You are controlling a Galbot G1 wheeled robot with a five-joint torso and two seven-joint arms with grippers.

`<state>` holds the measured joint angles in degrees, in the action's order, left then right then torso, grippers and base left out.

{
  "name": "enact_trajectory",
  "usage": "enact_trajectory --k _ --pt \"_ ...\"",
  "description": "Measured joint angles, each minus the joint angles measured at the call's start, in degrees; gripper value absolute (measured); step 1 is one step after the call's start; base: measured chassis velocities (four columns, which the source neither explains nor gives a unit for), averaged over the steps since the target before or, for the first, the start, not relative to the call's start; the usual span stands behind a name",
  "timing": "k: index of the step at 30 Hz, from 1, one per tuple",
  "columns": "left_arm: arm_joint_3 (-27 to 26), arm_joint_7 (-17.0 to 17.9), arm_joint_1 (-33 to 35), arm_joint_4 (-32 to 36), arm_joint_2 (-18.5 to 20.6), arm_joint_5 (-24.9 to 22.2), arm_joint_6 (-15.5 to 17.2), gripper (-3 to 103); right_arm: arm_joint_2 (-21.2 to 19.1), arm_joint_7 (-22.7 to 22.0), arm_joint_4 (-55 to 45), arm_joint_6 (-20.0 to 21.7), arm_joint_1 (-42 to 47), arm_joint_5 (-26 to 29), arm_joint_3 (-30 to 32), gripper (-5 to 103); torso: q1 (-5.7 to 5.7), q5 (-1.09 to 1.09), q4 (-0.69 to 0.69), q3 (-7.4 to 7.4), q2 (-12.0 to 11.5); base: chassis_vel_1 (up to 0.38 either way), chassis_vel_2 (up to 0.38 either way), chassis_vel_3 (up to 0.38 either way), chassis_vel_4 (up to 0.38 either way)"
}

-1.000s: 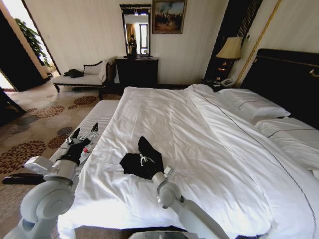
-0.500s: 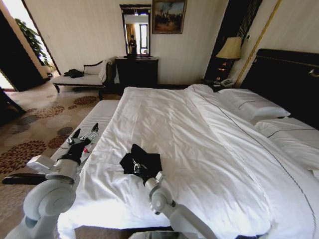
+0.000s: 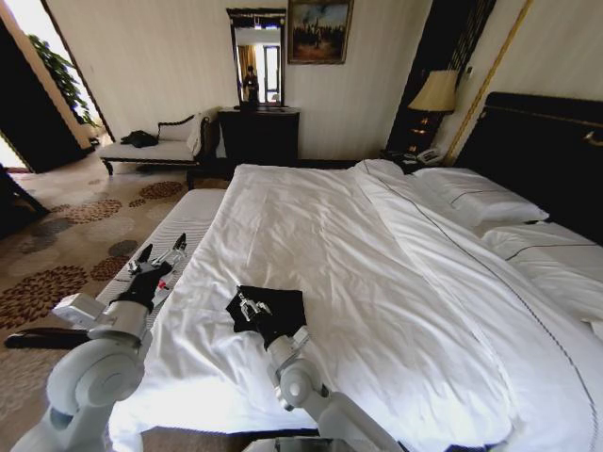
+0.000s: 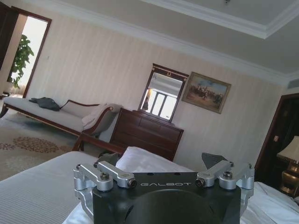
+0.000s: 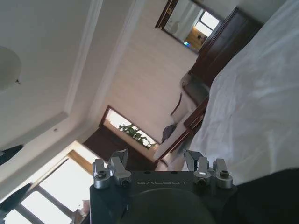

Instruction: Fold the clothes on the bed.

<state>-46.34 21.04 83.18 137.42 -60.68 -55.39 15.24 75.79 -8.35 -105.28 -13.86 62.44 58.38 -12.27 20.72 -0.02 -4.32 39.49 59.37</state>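
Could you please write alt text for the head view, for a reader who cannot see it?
A black T-shirt lies folded small on the white bed, with the right gripper open just above its far-left part. The left gripper hangs open beside the bed's left side.

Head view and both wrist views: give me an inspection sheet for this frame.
Surface: bed, white duvet, rumpled near the foot.
Job's things: black T-shirt, a compact patch near the foot edge.
Clutter: nothing seen on the duvet.
Grippers: right gripper open, over the shirt's left part; left gripper open, raised beside the bed's left edge.
Cables: nothing seen.
Surroundings: chaise, dresser, lamp, patterned carpet.
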Motion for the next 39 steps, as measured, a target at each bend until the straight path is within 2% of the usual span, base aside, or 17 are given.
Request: enact_trajectory --k 2,3,5,9,12,14,16,17,18,21,22,25,27,30,31,35,39 --pt "0.8 0.0 0.1 -1.2 -0.1 0.2 0.0 100 -2.7 -2.7 0.0 -1.8 1.4 -4.9 4.8 76 0.00 0.00 0.00 0.00 0.0 0.000 0.000 0.000 0.000" --pt "0.8 0.0 0.1 -1.2 -0.1 0.2 0.0 100 -2.7 -2.7 0.0 -1.8 1.4 -4.9 4.8 76 0.00 0.00 0.00 0.00 0.0 0.000 0.000 0.000 0.000" --pt "2.1 -0.4 -0.2 -2.2 -0.4 0.6 0.0 100 -6.4 -5.5 -1.5 -2.3 4.4 -7.1 10.5 86 0.00 0.00 -0.03 0.01 0.0 0.000 0.000 0.000 0.000" --pt "4.4 -0.7 -0.9 -3.0 -0.9 1.5 0.0 100 -8.7 -7.9 -4.9 -2.1 8.3 -8.0 15.7 99 0.00 0.01 -0.04 0.01 0.0 0.000 0.000 0.000 0.000" --pt "6.5 -1.2 -1.4 -4.6 -0.9 2.5 0.3 100 -9.0 -8.7 -7.2 -1.8 10.4 -7.8 17.8 100 0.00 0.00 -0.02 0.00 0.0 0.000 0.000 0.000 0.000" --pt "9.5 -1.5 -1.6 -7.8 -0.5 6.1 0.7 100 -8.8 -9.1 -7.6 -1.7 10.5 -7.5 17.7 100 -0.01 -0.02 -0.03 0.00 0.0 0.000 0.000 0.000 0.000" --pt "12.4 -2.0 -1.2 -9.9 0.1 10.8 0.7 100 -8.1 -9.1 -6.5 -1.7 9.1 -7.8 16.5 100 -0.01 -0.02 0.03 0.01 0.0 0.000 0.000 0.000 0.000" --pt "12.4 -2.0 -1.2 -9.9 0.1 10.8 0.7 100 -8.1 -9.1 -6.5 -1.7 9.1 -7.8 16.5 100 -0.01 -0.02 0.03 0.01 0.0 0.000 0.000 0.000 0.000" --pt "14.1 -2.2 -1.2 -10.6 0.8 13.2 0.8 100 -7.7 -9.2 -5.9 -1.7 8.4 -7.8 16.1 100 -0.01 -0.02 0.03 0.01 0.0 0.000 0.000 0.000 0.000" --pt "20.3 -2.3 -3.6 -13.6 5.2 19.3 1.9 100 -7.6 -10.0 -5.2 -1.7 8.0 -7.0 15.9 100 0.00 0.00 0.00 0.01 0.0 0.000 0.000 0.000 0.000" --pt "20.3 -2.3 -3.6 -13.6 5.2 19.3 1.9 100 -7.6 -10.0 -5.2 -1.7 8.0 -7.0 15.9 100 0.00 0.00 0.00 0.01 0.0 0.000 0.000 0.000 0.000" --pt "27.3 -2.5 -8.7 -17.6 10.7 23.5 2.3 100 -7.8 -10.4 -5.2 -1.8 9.1 -6.5 16.8 100 -0.01 -0.02 -0.03 0.00 0.0 0.000 0.000 0.000 0.000" --pt "29.0 -2.8 -10.3 -18.5 11.7 23.8 2.1 100 -7.7 -10.4 -5.3 -1.9 9.3 -6.5 17.0 100 0.00 -0.01 0.00 0.01 0.0 0.000 0.000 0.000 0.000" --pt "36.3 -3.9 -16.9 -21.7 14.5 24.0 1.2 100 -6.8 -10.6 -5.2 -2.0 9.8 -6.6 17.3 100 0.00 -0.02 -0.02 0.01 0.0 0.000 0.000 0.000 0.000" --pt "36.3 -3.9 -16.9 -21.7 14.5 24.0 1.2 100 -6.8 -10.6 -5.2 -2.0 9.8 -6.6 17.3 100 0.00 -0.02 -0.02 0.01 0.0 0.000 0.000 0.000 0.000" --pt "47.0 -4.1 -25.1 -26.6 16.1 23.6 1.0 100 -5.2 -11.1 -4.5 -2.0 10.4 -7.0 17.3 100 0.00 -0.01 -0.03 0.01 0.0 0.000 0.000 0.000 0.000" --pt "49.3 -3.8 -25.2 -27.2 18.0 23.6 0.9 100 -5.0 -11.5 -4.4 -2.0 11.0 -7.6 17.3 100 0.01 -0.04 -0.03 0.01 0.0 0.000 0.000 0.000 0.000"
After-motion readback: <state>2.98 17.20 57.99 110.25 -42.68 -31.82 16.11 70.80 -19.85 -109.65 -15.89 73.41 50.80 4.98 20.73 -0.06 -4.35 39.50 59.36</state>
